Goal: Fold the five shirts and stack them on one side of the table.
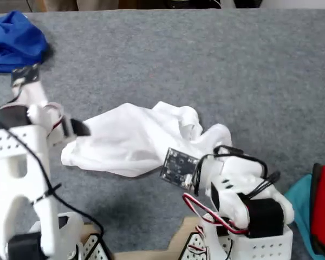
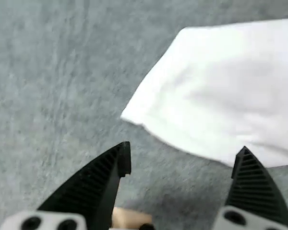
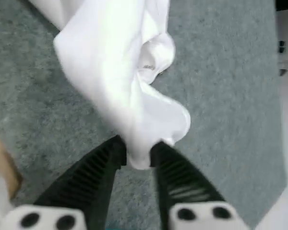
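Between the jaws of the right pincer [image 3: 137, 153], a fold of the white shirt [image 3: 110, 72] is clamped.
The left pincer [image 2: 182, 160] is held open just beside the shirt's opposite edge; the shirt is seen crumpled at the middle of the desk [image 1: 222, 65], and a blue shirt [image 1: 13, 40] is bunched at a far corner.

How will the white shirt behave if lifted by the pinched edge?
Likely floppy: the white shirt lies in soft rumpled folds, so it should drape, not hold shape. Probably light: the right gripper holds only a thin bunched edge. It may drag on the fuzzy grey table cover.
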Available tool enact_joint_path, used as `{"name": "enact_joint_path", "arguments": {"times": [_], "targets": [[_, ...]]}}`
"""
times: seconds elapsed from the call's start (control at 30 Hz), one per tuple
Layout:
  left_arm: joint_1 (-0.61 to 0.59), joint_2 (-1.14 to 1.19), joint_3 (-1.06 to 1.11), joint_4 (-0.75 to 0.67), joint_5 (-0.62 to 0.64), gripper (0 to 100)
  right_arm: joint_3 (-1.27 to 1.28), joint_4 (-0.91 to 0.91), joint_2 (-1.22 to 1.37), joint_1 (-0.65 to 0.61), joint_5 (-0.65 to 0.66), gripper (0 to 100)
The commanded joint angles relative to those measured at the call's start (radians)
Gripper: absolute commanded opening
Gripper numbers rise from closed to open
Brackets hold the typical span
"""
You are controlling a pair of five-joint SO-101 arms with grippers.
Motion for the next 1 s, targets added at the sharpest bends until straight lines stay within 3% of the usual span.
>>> {"name": "enact_joint_path", "arguments": {"times": [0.0,0.2,0.47,0.67,0.97], "targets": [[0.092,0.148,-0.127,-0.074,0.046,34,-0.102,0.103,-0.004,0.018,0.006,27.7],[0.183,0.486,-0.338,-0.123,0.199,34,-0.236,0.135,0.065,0.019,-0.196,31.4],[0.258,0.851,-0.683,-0.051,0.229,34,-0.348,-0.008,0.625,0.213,-0.489,31.4],[0.258,1.066,-0.905,0.046,0.224,34,-0.387,-0.124,0.981,0.243,-0.543,31.4],[0.259,1.285,-1.068,0.118,0.229,33,-0.380,-0.247,1.256,0.226,-0.628,31.0]]}}
